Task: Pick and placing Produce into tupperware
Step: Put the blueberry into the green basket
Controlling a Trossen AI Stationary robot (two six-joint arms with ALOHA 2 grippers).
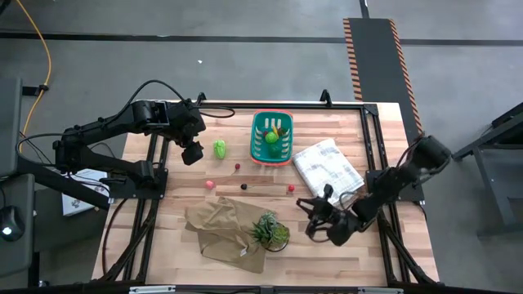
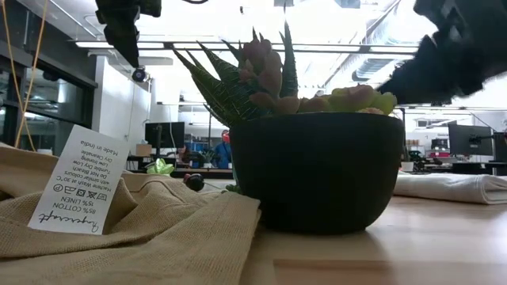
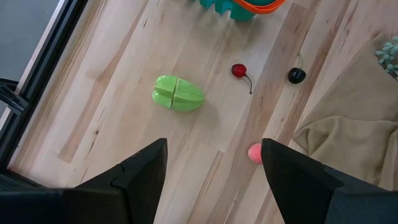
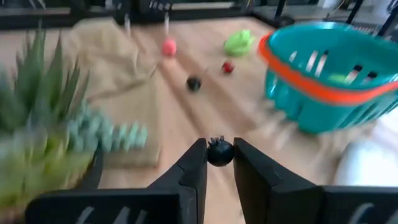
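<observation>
Open-plan lab, monitors (image 2: 165, 134), ceiling strip lights (image 2: 333, 49)

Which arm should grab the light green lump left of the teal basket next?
Left. Its open claw hovers right beside the light green lump, while the right claw is already shut on a small dark ball near the potted plant.

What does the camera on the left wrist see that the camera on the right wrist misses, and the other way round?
Only the left wrist view shows the left gripper, open above bare table. Only the right wrist view shows the right gripper shut on a small dark ball, plus the spiky plant. Both show the light green piece, the red cherry, the dark cherry, the pink piece, the tan cloth and the teal basket.
</observation>
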